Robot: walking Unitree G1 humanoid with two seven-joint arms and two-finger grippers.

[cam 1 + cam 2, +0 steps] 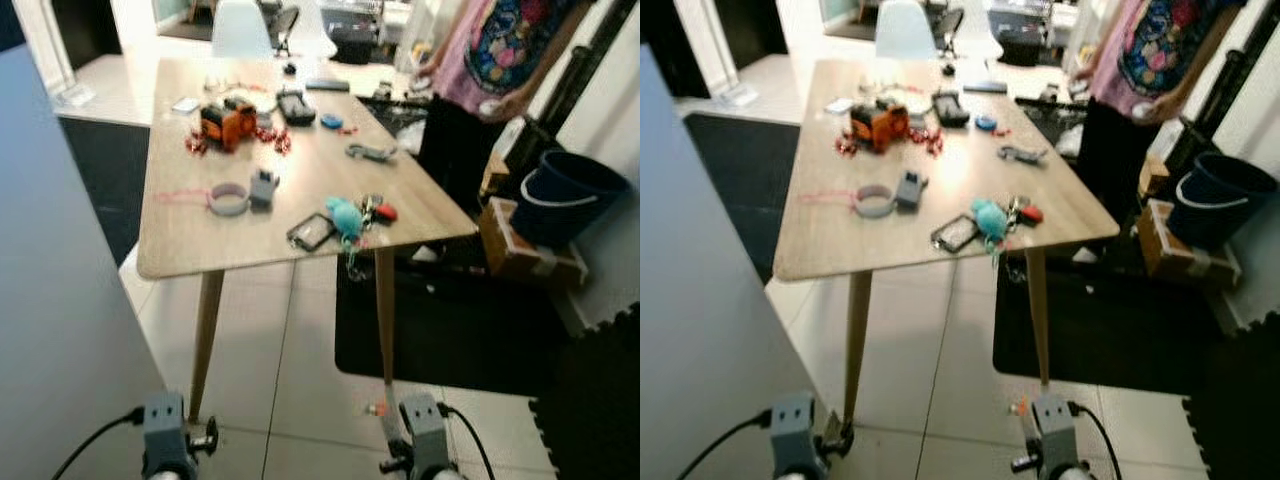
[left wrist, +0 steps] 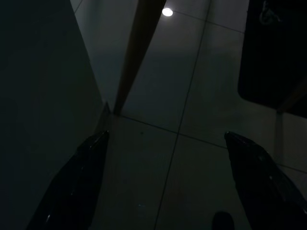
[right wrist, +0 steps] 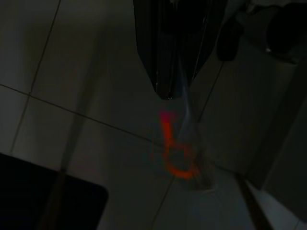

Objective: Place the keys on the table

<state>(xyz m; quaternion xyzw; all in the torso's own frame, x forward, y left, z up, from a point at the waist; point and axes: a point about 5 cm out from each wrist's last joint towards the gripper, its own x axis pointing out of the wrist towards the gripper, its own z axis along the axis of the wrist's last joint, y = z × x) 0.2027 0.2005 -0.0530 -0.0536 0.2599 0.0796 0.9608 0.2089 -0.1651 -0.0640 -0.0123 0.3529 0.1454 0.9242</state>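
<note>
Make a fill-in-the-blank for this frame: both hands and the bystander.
1. The left hand hangs over floor tiles with its fingers ___.
2. The right hand is ___ on something with a dangling orange loop.
3. The person beside the table wears a ___ top.

Missing words: open; shut; pink

The long pale wooden desk [image 1: 190, 235] has bare top along its near left edge and corner. Further in lie a grey ring strap [image 1: 228, 199], a black card holder [image 1: 311, 231] and a teal plush keyring [image 1: 346, 216]. A person in a pink shirt [image 1: 480, 60] blocks the desk's far right side; a dark blue bucket [image 1: 565, 195] stands beyond.
</note>
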